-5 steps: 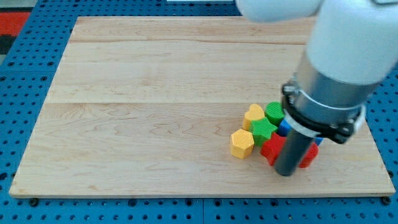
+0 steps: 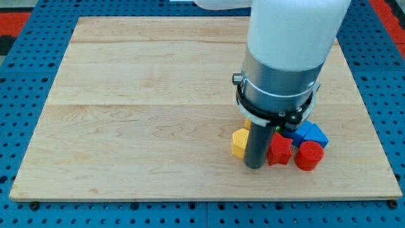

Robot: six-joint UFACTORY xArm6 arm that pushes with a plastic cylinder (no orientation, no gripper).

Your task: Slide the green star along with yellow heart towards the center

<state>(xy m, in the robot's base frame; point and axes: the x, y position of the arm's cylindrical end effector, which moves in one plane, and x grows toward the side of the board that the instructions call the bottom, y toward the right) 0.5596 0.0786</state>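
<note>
Tip between yellow block and red block, green star seemingly hidden.

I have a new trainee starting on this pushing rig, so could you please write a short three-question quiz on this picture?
1. True or false: my tip rests between the yellow hexagonal block and the red star-shaped block.
2. Which block lies nearest the view's right: A) blue block, B) yellow hexagonal block?
3. Fill in: the green star is mostly ____ behind the arm.

Key: 1 true; 2 A; 3 hidden.
</note>
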